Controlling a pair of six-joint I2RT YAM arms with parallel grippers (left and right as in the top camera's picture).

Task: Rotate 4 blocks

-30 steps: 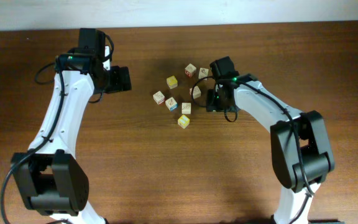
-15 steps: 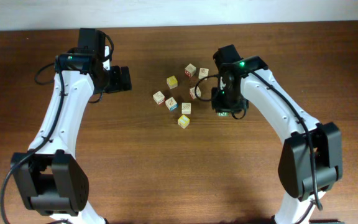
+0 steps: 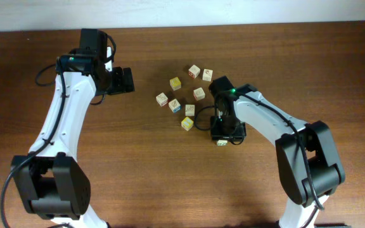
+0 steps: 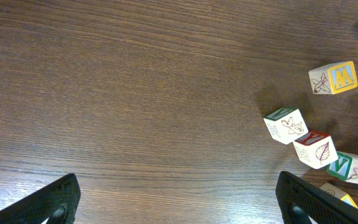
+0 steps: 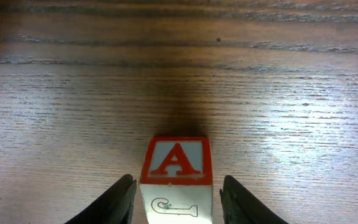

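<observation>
A pale wooden block [image 5: 176, 160] with a red-framed "A" face stands on the table between the fingers of my right gripper [image 5: 179, 183]. A thin gap shows on each side of it, so the jaws are open and not gripping. From overhead, this block [image 3: 222, 142] peeks out under the right gripper [image 3: 223, 133], to the front right of the main cluster. Several other blocks lie there, among them a yellow-faced one [image 3: 187, 123] and a green-trimmed one [image 4: 352, 168]. My left gripper [image 3: 123, 81] hangs wide open over bare wood, left of the cluster.
The brown wooden table [image 3: 132, 171] stretches to the front and left. In the left wrist view, a yellow "M" block [image 4: 333, 78] and a bird-print block [image 4: 285, 124] lie toward the right edge. A pale wall [image 3: 182, 11] runs along the back.
My right gripper has moved from beside the cluster toward the front of the table, and its jaws have parted from the "A" block. The left arm has not moved.
</observation>
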